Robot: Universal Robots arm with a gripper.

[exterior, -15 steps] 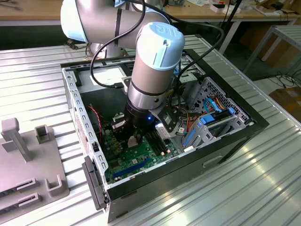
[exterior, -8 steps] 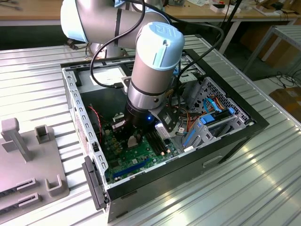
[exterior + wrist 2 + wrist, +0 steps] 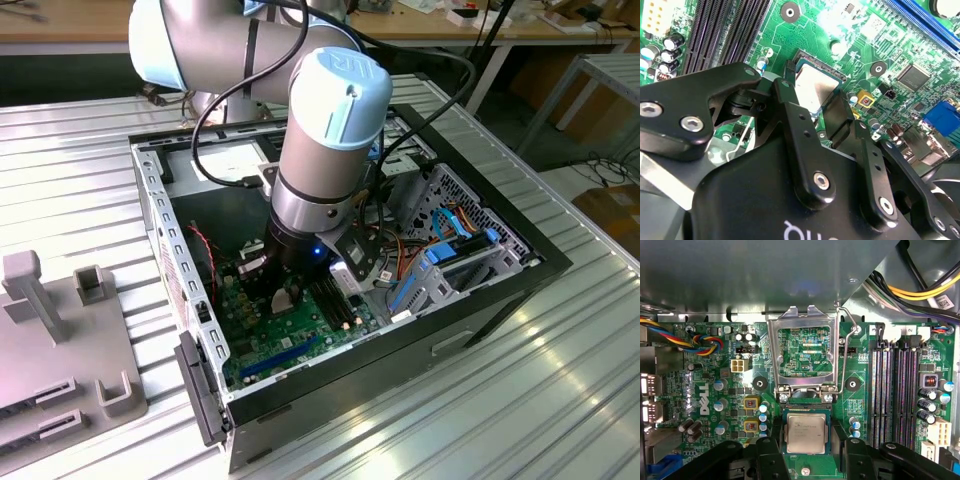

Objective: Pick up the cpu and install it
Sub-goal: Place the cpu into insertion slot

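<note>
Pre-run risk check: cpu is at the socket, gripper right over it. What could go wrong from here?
1. The cpu is at the socket under the gripper; whether it sits flat I cannot tell, and a tilt could bend contacts.
2. The open metal frame stands close by the gripper; a sideways move might snag it.

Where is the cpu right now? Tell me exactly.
In the first wrist view the cpu lies in the black socket on the green board, next to the hinge of the raised metal frame.
</note>
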